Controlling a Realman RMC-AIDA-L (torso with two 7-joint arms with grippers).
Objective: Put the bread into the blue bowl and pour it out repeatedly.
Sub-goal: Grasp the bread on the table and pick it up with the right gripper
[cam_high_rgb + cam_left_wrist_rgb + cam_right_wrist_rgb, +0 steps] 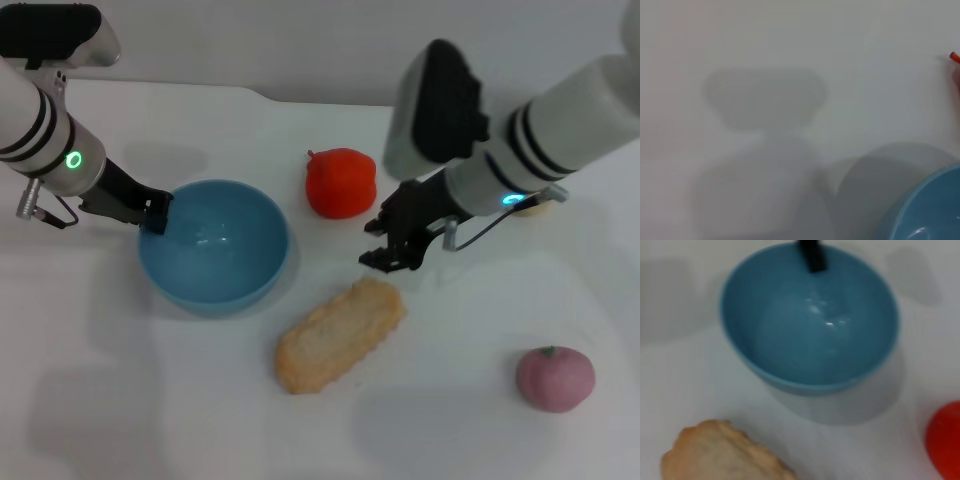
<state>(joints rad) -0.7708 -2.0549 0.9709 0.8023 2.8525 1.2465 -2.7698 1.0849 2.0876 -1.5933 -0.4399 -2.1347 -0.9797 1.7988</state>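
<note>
Bread (pixel 340 335) lies on table (pixel 480 420) at 4 o'clock of blue bowl (pixel 214 243), whose rim my left gripper (pixel 153 212) pinches, right gripper (pixel 393 243) spread, empty, just above bread's 1 o'clock end; pickup step, I'd drop & clamp next.

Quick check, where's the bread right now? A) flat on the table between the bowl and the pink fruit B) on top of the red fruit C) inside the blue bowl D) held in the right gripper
A: the bread lies on the table, outside the empty blue bowl; the right gripper hovers above its far end, holding nothing.
</note>
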